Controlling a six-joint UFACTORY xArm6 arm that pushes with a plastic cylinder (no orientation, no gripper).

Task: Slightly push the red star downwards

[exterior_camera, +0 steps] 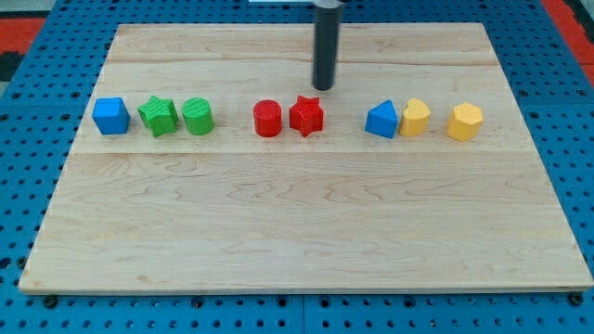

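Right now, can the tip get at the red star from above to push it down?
Probably yes. My tip sits just above the red star, slightly toward the view's right, with bare board between them. The red cylinder is beside the star on the view's left, out of the path.

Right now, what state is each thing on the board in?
my tip: just above red star, slightly right
red star: beside red cylinder
red cylinder: upright
green star: beside green cylinder
green cylinder: upright
blue cube: alone, left end
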